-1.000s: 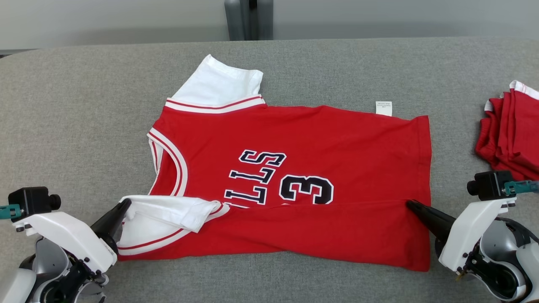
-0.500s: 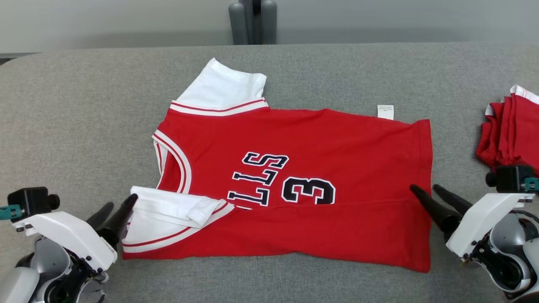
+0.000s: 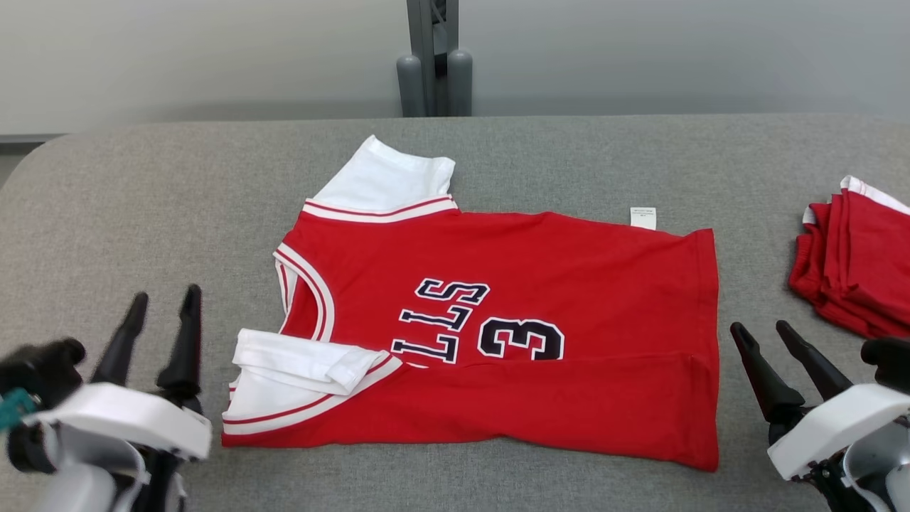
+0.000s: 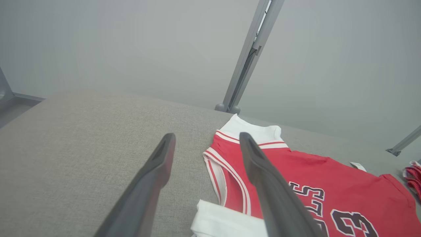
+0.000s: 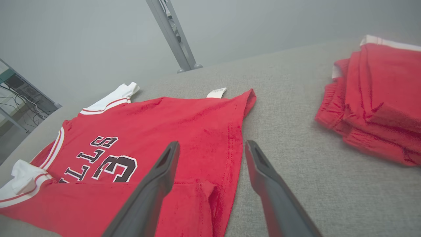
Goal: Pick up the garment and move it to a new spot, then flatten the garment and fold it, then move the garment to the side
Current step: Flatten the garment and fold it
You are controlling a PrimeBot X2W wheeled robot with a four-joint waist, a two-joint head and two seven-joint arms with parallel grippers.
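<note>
Red jersey (image 3: 540,284) with white sleeves and a printed 3 lies on the grey fabric surface (image 3: 142,199), its near edge folded over. Left gripper (image 3: 165,297) stands just beside the sleeve end, jaws spread, empty; right gripper (image 3: 759,328) stands beside the hem, likewise spread and empty. Folded red clothes (image 3: 860,263) lie at the right.

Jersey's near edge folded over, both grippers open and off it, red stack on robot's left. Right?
No: the red stack lies on the robot's right, per the head view. The jersey fold, open left gripper and right gripper are as stated.
</note>
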